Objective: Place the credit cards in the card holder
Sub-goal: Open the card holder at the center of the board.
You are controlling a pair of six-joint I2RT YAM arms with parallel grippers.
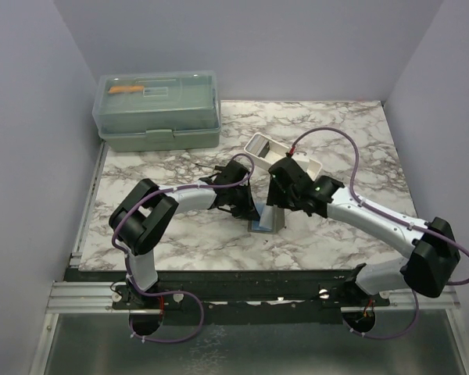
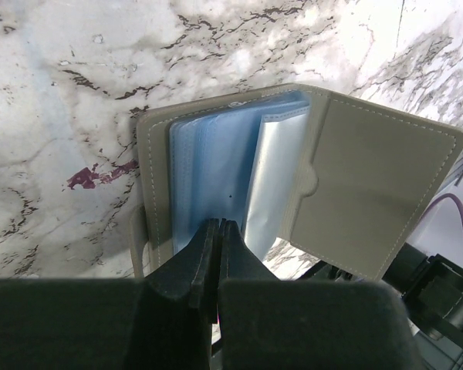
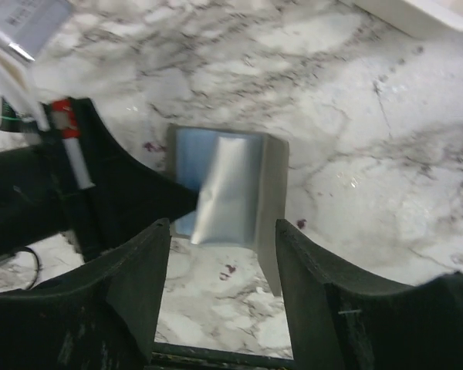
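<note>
— Where's the card holder?

— The card holder (image 1: 266,219) lies open at the middle of the top view, on the marble tabletop (image 1: 336,133), just below the white tray (image 1: 259,145). In my left wrist view its grey flap is folded out to the right. Pale blue leaves show inside, and one silvery leaf stands up.

— And the credit cards?

— I can't pick out a loose one in any view. Whether the blue inside is a card or only plastic, I can't tell.

— Hands?

— My left hand (image 2: 218,245) is pressed together at the lower edge of the blue leaves. Whether it is nipping them or just pinning them down, I can't tell. My right hand (image 3: 222,250) is spread and empty, poised over the holder.

— Which step, then?

— I judge the holder is being held open for loading. Next I'd need the right hand to fetch a card, perhaps from the tray, and slide it edge-on into a slot while the left steadies the holder.
</note>
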